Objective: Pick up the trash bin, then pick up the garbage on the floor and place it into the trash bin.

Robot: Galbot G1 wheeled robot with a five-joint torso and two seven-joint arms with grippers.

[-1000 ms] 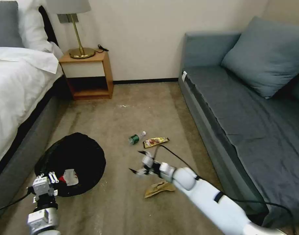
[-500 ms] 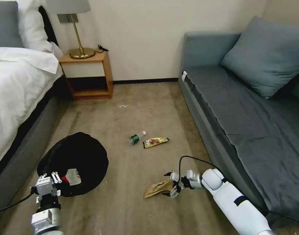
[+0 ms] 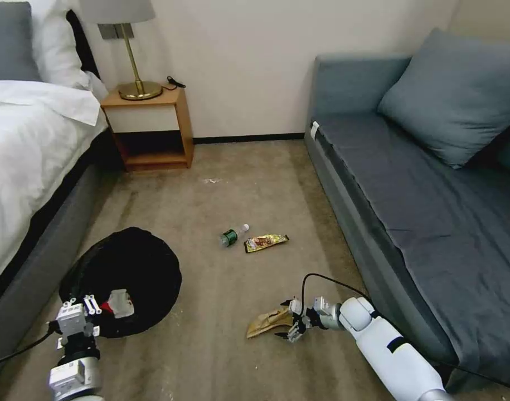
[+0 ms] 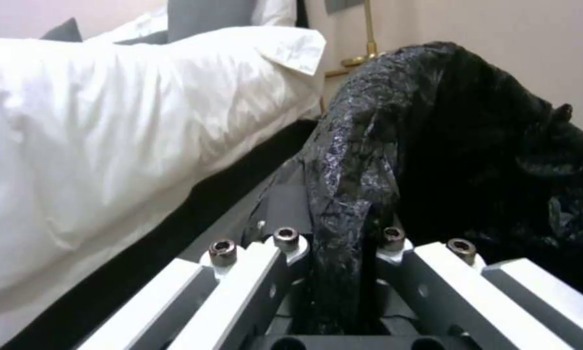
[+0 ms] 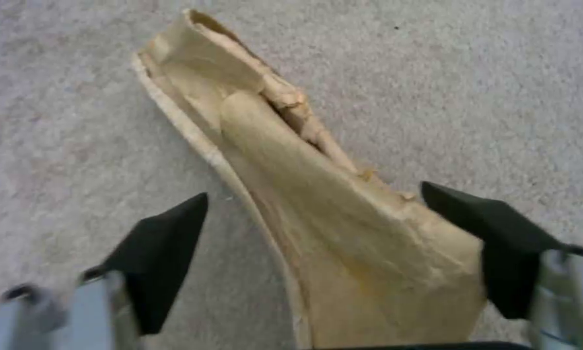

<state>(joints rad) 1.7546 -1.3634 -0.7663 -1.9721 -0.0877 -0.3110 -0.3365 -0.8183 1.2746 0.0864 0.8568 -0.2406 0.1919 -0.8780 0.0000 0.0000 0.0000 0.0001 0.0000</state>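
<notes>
A grey sofa (image 3: 427, 184) with a large blue-grey cushion (image 3: 461, 94) is seen along the right side of the head view, and a bed (image 3: 26, 161) with white bedding along the left. A wooden nightstand (image 3: 151, 125) bearing a brass lamp (image 3: 126, 50) is placed at the upper left, against the wall. The carpeted floor (image 3: 238, 184) is spread between them.

The trash bin (image 3: 126, 278) is found at the lower left of the head view, beside the bed; its glossy black bag liner (image 4: 395, 146) is draped over the rim, so that the white plastic is covered. Inside the bin, near the edge closest to the robot, a red-and-white paper wrapper (image 3: 118, 303) is seen lying on the liner. The rim of the bin is gripped by the left tool (image 3: 79, 312) at the lower left corner of the head view; in the left wrist view a fold of the black liner is pinched between the two closed fingers (image 4: 272, 272).

Lower centre in the head view, a tan paper piece (image 3: 268, 322) is laid on the carpet. The right tool (image 3: 292, 323) is lowered to it, with its black fingertips (image 5: 162, 253) spread apart on either side of the paper's near end, as shown in the right wrist view; the paper (image 5: 304, 204) is not yet clamped.

Further up, near the middle of the head view, a small green-labelled clear bottle (image 3: 232, 235) and a yellow-brown snack packet (image 3: 266, 241) are left just beside each other on the floor.
</notes>
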